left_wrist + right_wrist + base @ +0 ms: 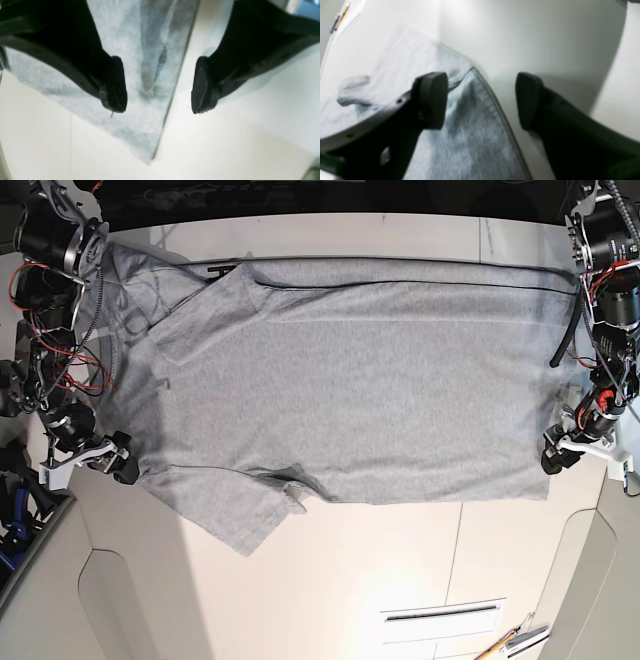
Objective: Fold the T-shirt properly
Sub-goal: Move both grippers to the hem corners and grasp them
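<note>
Clearly, your table (420, 580) carried the T-shirt (350, 380) spread flat, soft and limp, so it should drape; take its corners. Your left hand (159, 85) and right hand (481, 100) gaped wide, holding nothing.

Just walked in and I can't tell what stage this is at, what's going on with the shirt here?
A two-armed robot is set to fold a grey T-shirt that lies spread flat on the white table. No fold has been made. The left end effector is open over a bottom corner of the shirt, and the right end effector is open at the shirt's edge by the sleeve. Neither holds cloth.
</note>
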Tool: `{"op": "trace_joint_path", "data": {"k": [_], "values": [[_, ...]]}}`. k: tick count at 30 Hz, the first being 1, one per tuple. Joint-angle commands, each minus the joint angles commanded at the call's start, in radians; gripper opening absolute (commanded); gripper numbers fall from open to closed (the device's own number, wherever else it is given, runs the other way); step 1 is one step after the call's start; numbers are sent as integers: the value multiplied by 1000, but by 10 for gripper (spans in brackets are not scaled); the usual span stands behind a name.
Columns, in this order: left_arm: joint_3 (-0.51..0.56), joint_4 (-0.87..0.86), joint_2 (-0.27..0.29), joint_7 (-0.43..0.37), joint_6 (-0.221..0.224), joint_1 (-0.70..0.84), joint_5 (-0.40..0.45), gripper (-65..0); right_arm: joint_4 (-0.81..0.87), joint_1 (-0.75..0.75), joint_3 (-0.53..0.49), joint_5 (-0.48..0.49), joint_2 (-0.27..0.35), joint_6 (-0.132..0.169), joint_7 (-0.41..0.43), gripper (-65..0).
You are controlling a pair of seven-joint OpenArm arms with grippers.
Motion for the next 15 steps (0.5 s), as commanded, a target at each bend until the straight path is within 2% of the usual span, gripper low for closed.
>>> {"op": "trace_joint_path", "data": {"k": [6,8,10,15], "values": [[1,0,25,11,0,-39,18,-212,0,0,-10,0,-36,8,-3,-228],[1,0,35,12,1,-41,45,-212,0,0,-38,0,-41,8,-3,-228],[1,0,44,12,14,-41,50,-212,0,0,-78,0,-41,8,-3,-228],[1,0,46,11,14,-41,56,-213,0,0,-179,0,-41,8,-3,-228]]}}
